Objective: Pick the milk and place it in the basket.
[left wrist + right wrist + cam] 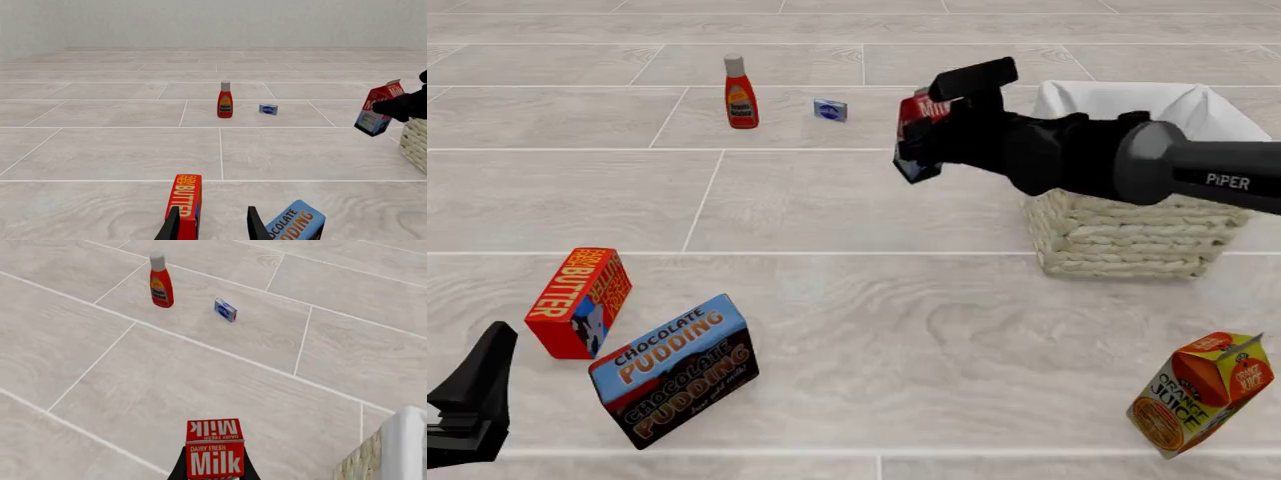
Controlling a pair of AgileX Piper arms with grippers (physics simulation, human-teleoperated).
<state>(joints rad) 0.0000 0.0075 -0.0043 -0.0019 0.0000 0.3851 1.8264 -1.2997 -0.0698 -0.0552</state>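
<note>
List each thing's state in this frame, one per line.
milk: gripped, lifted, tilted, left of basket
right gripper: shut on milk
left gripper: open, holding nothing
basket: upright, interior mostly hidden
ketchup: upright
butter: lying flat
pudding: lying flat
orange juice: upright

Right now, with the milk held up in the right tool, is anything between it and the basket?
Nothing visible. The milk hangs in the right tool just left of the basket, above the floor; only open air and the basket's cloth-lined rim separate them.
</note>
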